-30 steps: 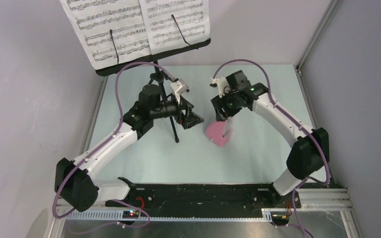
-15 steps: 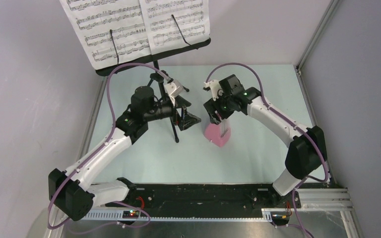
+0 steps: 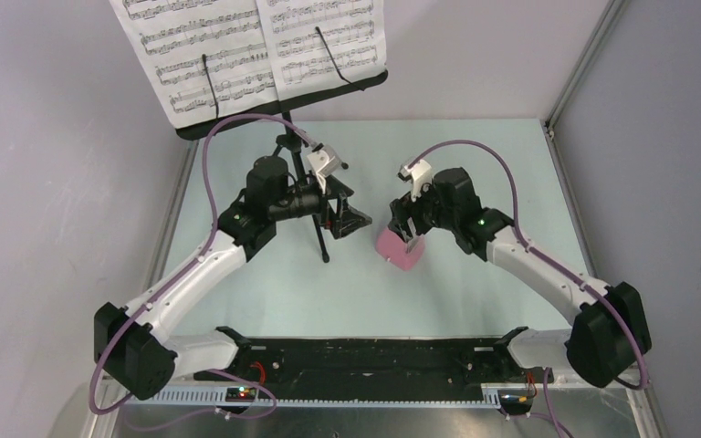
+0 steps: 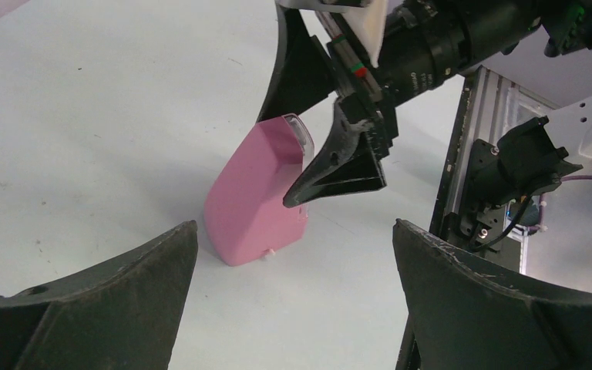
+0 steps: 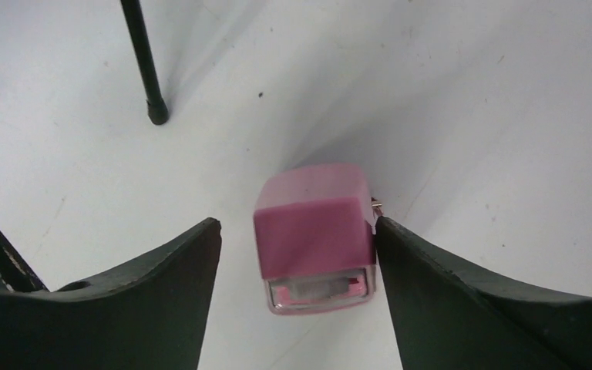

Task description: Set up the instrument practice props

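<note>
The black music stand [image 3: 283, 99] rises at the back left, with white sheet-music pages [image 3: 256, 46] held on its desk by two wire clips. The pink metronome [image 3: 397, 248] stands on the table right of the stand's leg [image 3: 321, 239]. My right gripper [image 3: 408, 233] hangs over it, open. From the right wrist, the metronome [image 5: 316, 227] sits between the fingers; a gap shows on the left side and the right finger [image 5: 432, 270] is at its edge. My left gripper [image 3: 347, 219] is open beside the stand's leg and holds nothing. Its wrist view shows the metronome [image 4: 254, 193] ahead.
One thin black stand leg [image 5: 142, 62] ends on the table left of the metronome. Grey walls close in the left and back sides. A metal frame post [image 3: 570, 87] runs along the right. A black base rail [image 3: 374, 356] lies at the near edge.
My right gripper's jaws have widened around the metronome, and its wrist has shifted right. The metronome stays on the table. The left arm has barely moved.
</note>
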Available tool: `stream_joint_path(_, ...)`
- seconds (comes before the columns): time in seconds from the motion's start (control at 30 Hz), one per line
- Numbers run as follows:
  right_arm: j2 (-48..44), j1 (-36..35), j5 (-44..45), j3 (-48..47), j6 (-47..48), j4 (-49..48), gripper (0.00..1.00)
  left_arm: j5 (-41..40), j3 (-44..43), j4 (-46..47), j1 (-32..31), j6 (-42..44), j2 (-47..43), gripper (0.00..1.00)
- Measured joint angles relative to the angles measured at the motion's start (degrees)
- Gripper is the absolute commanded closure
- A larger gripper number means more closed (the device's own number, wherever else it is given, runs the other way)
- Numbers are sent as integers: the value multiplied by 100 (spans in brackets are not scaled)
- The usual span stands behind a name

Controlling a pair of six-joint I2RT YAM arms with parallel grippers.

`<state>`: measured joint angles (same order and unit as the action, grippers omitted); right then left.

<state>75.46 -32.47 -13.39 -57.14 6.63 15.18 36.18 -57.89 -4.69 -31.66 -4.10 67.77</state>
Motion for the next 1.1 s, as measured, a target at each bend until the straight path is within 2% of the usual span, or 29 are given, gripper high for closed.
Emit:
stream_joint_path(0.1,-275,-31,26,400,-85,-505,37,4,-85,-44,0,-26,79,0)
stream_joint_path(0.17,-260,-33,57,492,-114,-737,38,7,-146,-63,0,-44,125,0)
stream_joint_path(0.33,-166,-37,92,588,-146,-1060,26,11,-258,-63,0,-59,214,0)
stream_joint_path(0.5,-72,-31,66,669,-55,-1132,25,55,-289,-66,2,-59,254,0)
stream_joint_path(0.57,-31,-4,28,671,-33,-1132,33,87,-289,-66,17,-61,273,0)
stream_joint_path(0.6,-20,15,-2,671,-22,-1132,43,116,-289,-70,28,-59,282,0)
stream_joint_path(0.73,-17,90,-111,671,55,-1167,65,221,-289,-107,87,-52,319,0)
stream_joint_path(0.87,-26,109,-164,678,63,-1178,77,372,-289,-201,177,-33,358,0)
stream_joint_path(1.1,-103,122,-181,584,35,-850,82,424,-289,-411,221,173,426,1)
